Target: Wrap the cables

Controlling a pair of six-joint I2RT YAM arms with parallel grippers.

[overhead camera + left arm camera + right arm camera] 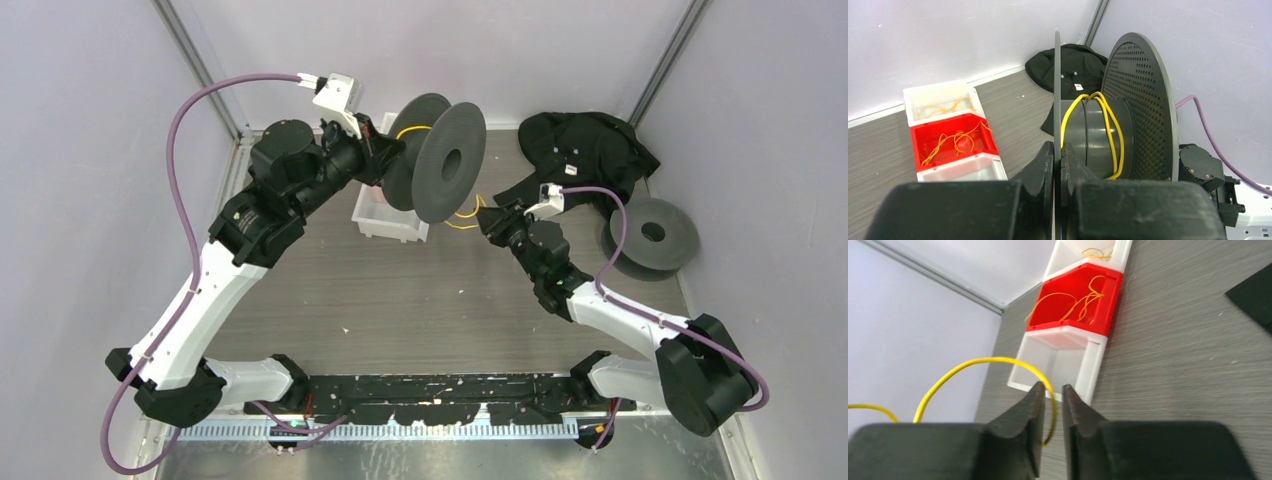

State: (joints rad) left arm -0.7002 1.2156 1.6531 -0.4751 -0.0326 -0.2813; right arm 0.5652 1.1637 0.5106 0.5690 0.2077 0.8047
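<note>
My left gripper (390,152) (1057,147) is shut on the thin flange of a dark grey spool (445,160), holding it on edge above the table. A yellow cable (1113,131) is looped a few turns around the spool's hub (1093,137). A loose yellow strand (463,217) hangs from the spool toward my right gripper (487,222). In the right wrist view the cable (978,361) arcs in from the left and runs down into the narrow gap of the right gripper (1052,386). The jaws stand apart, wider than the cable, which lies against the left finger.
A row of small bins, white (385,222) and red (955,140) (1073,300), sits under the spool with more yellow cords in it. A second grey spool (652,235) lies flat at the right. A black cloth (585,145) (1073,70) lies at the back right.
</note>
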